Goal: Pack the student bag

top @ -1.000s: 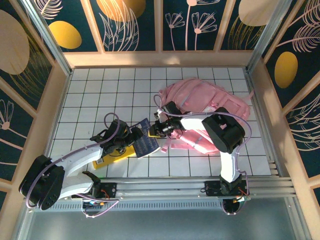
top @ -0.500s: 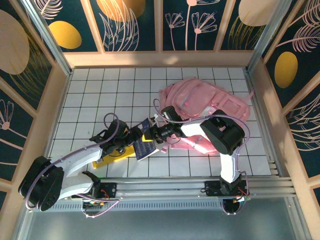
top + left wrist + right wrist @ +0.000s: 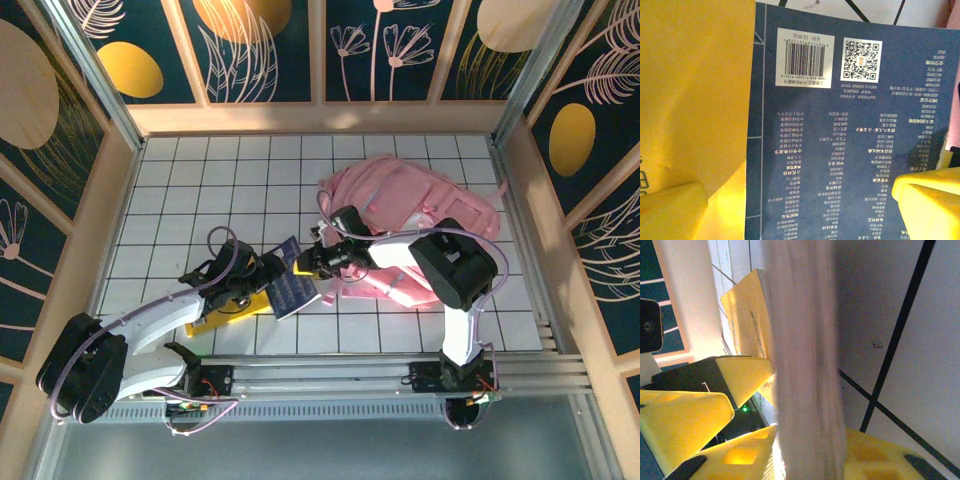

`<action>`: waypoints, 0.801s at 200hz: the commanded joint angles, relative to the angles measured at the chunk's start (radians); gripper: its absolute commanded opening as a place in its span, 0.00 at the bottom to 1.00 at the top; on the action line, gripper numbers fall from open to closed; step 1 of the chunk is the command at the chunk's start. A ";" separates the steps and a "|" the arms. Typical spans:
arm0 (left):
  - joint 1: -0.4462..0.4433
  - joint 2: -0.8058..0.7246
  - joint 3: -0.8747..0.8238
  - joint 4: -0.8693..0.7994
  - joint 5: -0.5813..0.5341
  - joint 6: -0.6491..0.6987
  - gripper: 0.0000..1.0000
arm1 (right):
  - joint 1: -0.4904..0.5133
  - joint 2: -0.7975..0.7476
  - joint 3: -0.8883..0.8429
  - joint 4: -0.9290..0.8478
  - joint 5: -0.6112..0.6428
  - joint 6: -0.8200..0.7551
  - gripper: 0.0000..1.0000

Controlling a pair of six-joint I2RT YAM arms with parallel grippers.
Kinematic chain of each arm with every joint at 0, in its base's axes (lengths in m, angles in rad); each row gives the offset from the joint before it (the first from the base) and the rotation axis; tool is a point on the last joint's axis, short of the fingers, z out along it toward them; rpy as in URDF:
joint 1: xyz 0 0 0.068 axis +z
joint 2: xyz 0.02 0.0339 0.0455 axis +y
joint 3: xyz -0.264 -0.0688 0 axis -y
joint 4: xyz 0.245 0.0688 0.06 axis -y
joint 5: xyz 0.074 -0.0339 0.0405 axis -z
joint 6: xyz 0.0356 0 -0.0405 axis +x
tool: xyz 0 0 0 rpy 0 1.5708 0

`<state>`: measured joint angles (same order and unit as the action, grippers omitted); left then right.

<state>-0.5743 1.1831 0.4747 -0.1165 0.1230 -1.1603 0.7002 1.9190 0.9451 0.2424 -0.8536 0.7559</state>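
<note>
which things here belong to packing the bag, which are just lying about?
In the job:
- bag
- blue book, gripped by the right gripper

Lying about:
- yellow book, flat on the table, partly under the blue book; probably packed later

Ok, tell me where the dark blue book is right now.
Top view: the dark blue book sits left of centre, partly over the yellow book, just left of the student bag.

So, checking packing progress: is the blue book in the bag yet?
Out. The blue book is beside the pink bag, partly over a yellow book.
</note>
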 commanded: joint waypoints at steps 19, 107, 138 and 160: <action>-0.002 0.006 -0.019 -0.041 0.002 0.008 0.99 | 0.018 -0.015 0.002 0.006 0.006 -0.019 0.03; 0.001 -0.186 0.138 -0.142 -0.052 0.059 0.99 | -0.085 -0.380 -0.024 -0.062 0.201 0.024 0.00; 0.001 -0.258 0.149 0.023 0.001 -0.021 0.99 | -0.076 -0.522 -0.025 0.007 0.397 0.179 0.00; 0.001 -0.275 0.119 0.243 0.021 -0.113 0.99 | -0.039 -0.625 -0.099 0.140 0.620 0.345 0.00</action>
<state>-0.5743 0.9237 0.6064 -0.1169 0.1089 -1.1728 0.6296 1.3941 0.9070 0.2024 -0.4923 0.8963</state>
